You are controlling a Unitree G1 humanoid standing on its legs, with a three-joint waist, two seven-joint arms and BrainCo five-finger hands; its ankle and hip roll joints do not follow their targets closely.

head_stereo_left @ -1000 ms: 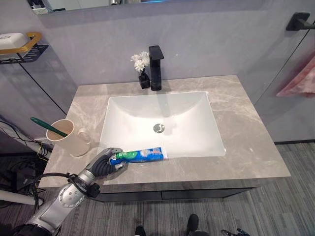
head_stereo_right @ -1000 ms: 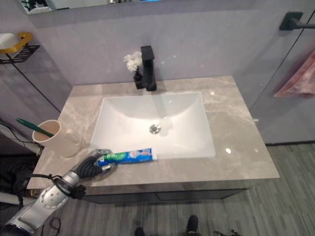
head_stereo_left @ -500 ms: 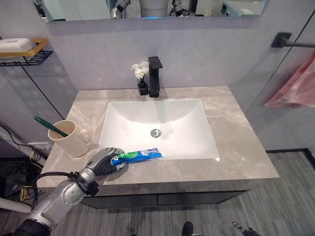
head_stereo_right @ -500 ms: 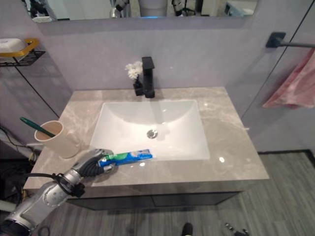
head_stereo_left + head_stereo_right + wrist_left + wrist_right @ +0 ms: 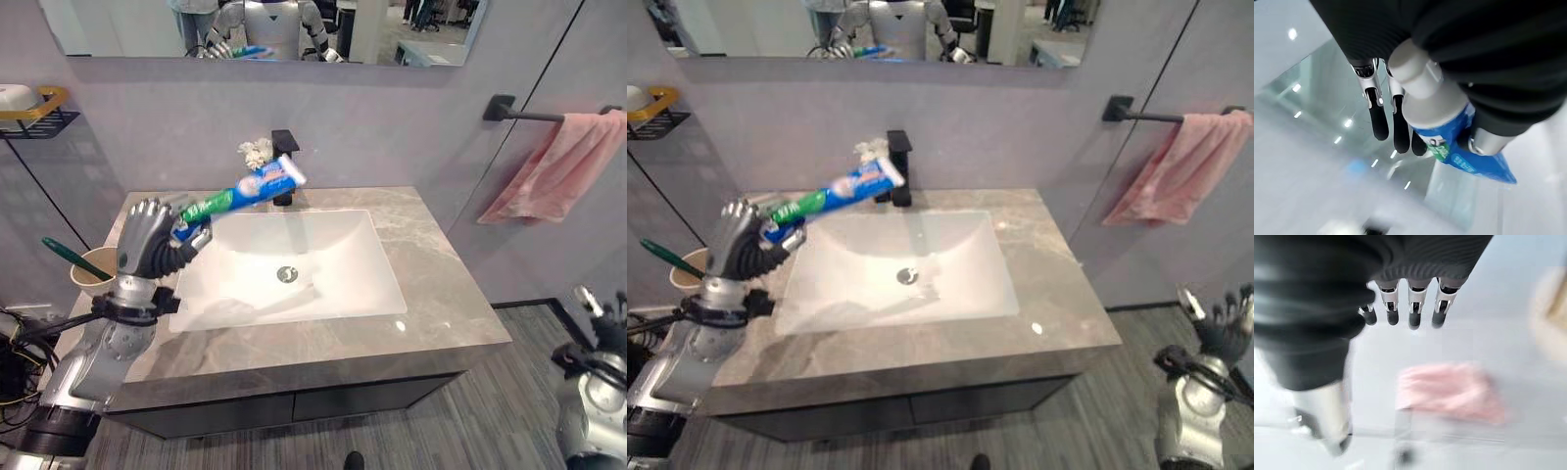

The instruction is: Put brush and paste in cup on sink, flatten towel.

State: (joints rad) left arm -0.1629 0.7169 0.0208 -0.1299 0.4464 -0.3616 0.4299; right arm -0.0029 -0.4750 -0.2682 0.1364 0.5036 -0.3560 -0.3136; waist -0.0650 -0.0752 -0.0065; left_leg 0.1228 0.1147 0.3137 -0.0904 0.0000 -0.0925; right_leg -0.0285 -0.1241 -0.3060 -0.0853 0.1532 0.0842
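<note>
Left hand (image 5: 149, 238) raised over the counter, fingers wrapped on the toothpaste (image 5: 245, 191).
I see the tube angled up toward the faucet (image 5: 285, 166); brush (image 5: 76, 258) in cup (image 5: 93, 277); right hand (image 5: 1218, 321) low, fingers relaxed; towel (image 5: 549, 164) bunched on rail.

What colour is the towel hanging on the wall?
The towel is pink, hanging bunched from a black bar. It shows best in the left eye view.

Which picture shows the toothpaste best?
The left eye view: the whole toothpaste shows, held up by the left hand. The right eye view shows it nearly as well. The left wrist view gets its cap end, very close.
</note>
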